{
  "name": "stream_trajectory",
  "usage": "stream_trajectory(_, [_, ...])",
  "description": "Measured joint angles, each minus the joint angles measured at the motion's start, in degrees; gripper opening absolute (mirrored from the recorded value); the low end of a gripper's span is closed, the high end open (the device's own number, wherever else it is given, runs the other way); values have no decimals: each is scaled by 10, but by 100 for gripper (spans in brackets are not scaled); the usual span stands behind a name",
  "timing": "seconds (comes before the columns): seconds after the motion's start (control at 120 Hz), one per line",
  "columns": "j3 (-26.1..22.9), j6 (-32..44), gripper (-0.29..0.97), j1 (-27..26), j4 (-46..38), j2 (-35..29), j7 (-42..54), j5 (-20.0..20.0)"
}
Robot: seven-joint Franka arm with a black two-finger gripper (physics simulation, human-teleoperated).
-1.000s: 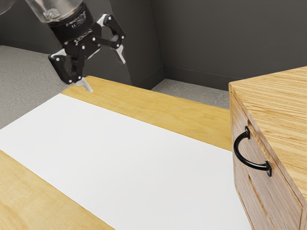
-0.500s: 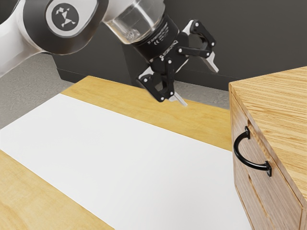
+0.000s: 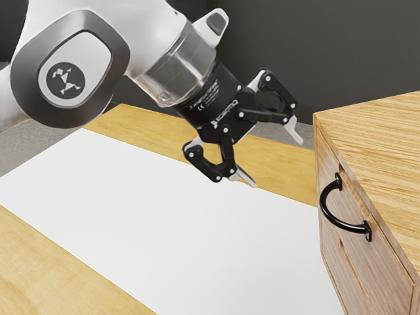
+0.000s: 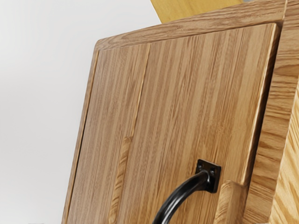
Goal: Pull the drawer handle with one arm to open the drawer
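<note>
tool (image 3: 276, 161) agape | handle (image 3: 331, 211) black curved bar | drawer (image 4: 177, 102) grained wood

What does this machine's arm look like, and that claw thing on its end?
The thick, rounded white arm carries a dark grey round cap bearing a white geometric emblem. Near the end comes a glassy grey section, then the black two-finger tool, with small white lettering on its body, jointed black links and pale pointed fingertips.

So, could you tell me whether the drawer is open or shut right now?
Shut: the drawer front sits flush in the wooden cabinet, and the open tool hangs apart from its black handle.
</note>
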Motion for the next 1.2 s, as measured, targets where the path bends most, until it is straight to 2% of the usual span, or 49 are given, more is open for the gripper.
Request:
stream_trajectory(0.342, [2,42,52,-7,-43,-5,20,0])
stream_trajectory(0.567, [3,58,50,-31,-55,-4,28,-2])
stream_trajectory(1.2, [14,88,27,-53,-77,16,41,-21])
